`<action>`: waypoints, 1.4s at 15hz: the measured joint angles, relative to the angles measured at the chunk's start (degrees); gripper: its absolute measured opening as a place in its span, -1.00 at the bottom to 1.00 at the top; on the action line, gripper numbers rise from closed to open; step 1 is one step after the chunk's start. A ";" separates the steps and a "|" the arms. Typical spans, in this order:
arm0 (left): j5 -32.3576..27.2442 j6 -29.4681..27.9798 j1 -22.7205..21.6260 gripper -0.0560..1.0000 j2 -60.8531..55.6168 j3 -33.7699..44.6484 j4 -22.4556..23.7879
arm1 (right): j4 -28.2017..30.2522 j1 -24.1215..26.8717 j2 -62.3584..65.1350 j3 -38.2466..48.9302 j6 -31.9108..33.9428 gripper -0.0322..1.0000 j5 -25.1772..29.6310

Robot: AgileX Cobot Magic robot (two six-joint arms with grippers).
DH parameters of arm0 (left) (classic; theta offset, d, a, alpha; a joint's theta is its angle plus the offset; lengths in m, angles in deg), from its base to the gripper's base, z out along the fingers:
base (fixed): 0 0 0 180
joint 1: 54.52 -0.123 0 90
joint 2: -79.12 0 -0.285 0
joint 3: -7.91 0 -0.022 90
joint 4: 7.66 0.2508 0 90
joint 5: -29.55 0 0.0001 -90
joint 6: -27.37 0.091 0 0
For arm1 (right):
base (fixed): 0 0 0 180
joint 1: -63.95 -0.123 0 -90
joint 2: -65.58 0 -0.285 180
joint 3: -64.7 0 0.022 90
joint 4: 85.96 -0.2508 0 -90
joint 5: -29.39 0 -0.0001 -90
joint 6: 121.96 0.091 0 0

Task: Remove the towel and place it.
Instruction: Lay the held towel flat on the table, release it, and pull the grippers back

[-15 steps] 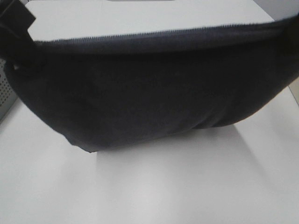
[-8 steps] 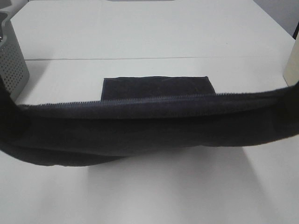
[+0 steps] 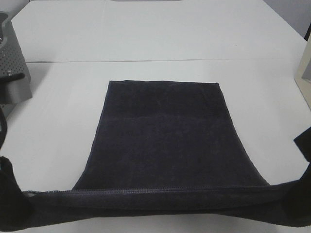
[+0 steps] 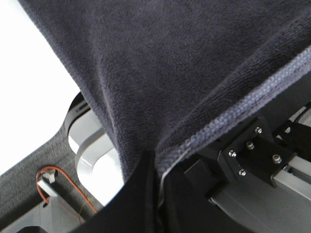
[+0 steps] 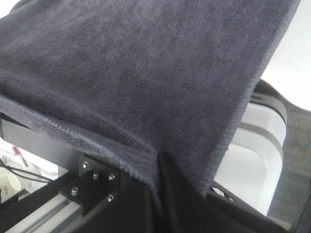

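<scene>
The dark charcoal-navy towel lies spread flat on the white table, its far edge toward the back and its near hemmed edge raised along the front. My left gripper is shut on the towel's near left corner at the bottom left. My right gripper is shut on the near right corner at the bottom right. In the left wrist view the black fingers pinch the towel. In the right wrist view the fingers pinch the towel's hem.
The grey perforated basket stands at the left edge of the table. A pale upright object shows at the right edge. A seam runs across the table behind the towel.
The towel's held edge has come down and toward the front. The cloth has gone from hanging in a sagging fold to lying spread flat on the table.
</scene>
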 joint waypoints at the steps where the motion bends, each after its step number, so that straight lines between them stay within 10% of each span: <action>1: 0.00 0.74 0.00 -0.89 2.18 0.29 -0.17 | 0.00 0.00 -2.18 0.17 -1.15 -0.93 0.00; 21: -0.69 6.36 10.26 -0.89 39.13 -10.03 1.43 | 5.96 0.52 -39.19 5.10 -13.29 -0.93 -6.76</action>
